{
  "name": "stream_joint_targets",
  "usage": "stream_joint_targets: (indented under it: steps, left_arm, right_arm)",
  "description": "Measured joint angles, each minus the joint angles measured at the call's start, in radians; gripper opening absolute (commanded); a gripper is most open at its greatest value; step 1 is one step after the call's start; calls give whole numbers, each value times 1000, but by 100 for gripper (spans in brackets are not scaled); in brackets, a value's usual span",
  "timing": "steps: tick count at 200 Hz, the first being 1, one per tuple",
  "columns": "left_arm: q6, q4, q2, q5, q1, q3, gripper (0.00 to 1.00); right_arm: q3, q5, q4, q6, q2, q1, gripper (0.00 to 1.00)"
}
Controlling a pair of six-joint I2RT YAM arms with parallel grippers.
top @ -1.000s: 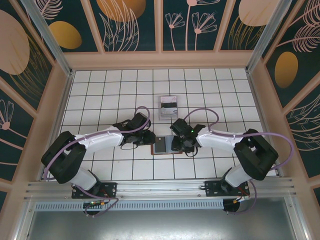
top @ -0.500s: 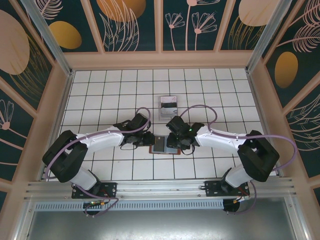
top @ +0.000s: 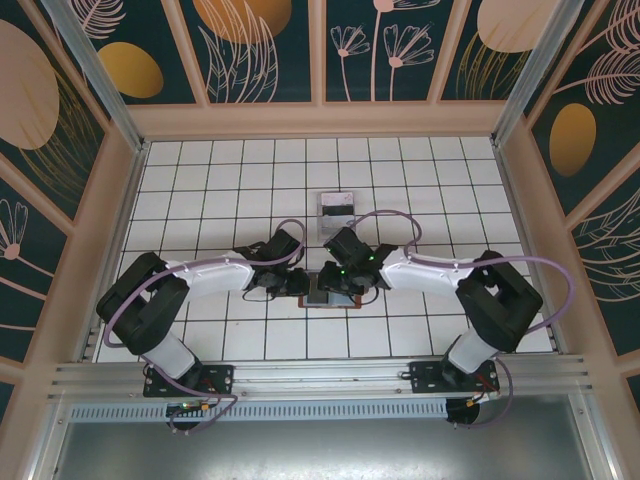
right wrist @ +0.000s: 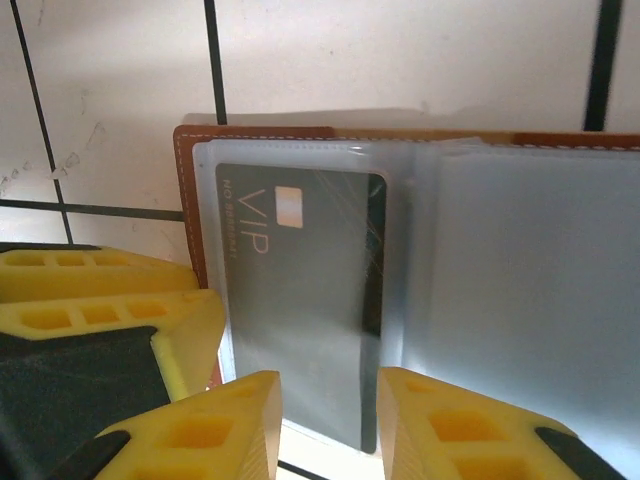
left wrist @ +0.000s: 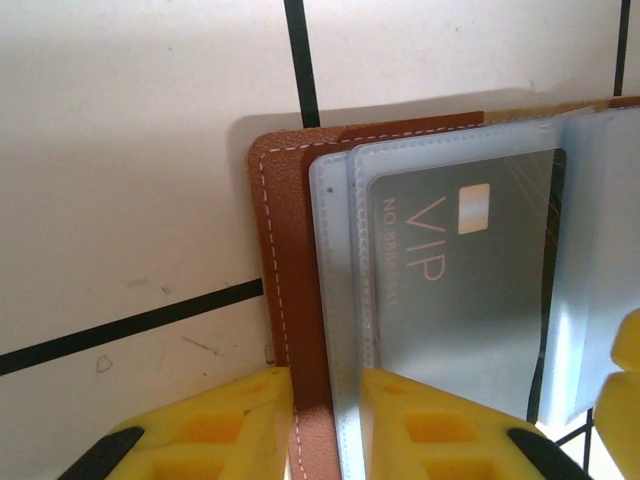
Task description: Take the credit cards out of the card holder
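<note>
The table (top: 200,180) is a white tile grid with dark grout lines, and up close in the wrist views the tiles look a bit scuffed, with faint marks here and there. Sitting toward the far middle of it there's a small clear stand (top: 336,213) with something dark in it, can't really make out what. Around the table runs a pale wood frame, with dark teal wall panels (top: 260,45) covered in orange blobs and line-drawn leaves and flowers.

White tiled surface (top: 200,190); open card holder (top: 330,292) lay flat near middle, clear stand (top: 337,212) behind.
</note>
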Motion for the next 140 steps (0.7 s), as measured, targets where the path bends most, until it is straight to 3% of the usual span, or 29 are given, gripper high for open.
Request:
stream_joint_targets:
  steps: [140]
  left_arm:
    - [0,-1,1,-3,2,0,24]
  right_arm:
    - [48,3,3,-27,89,0,28]
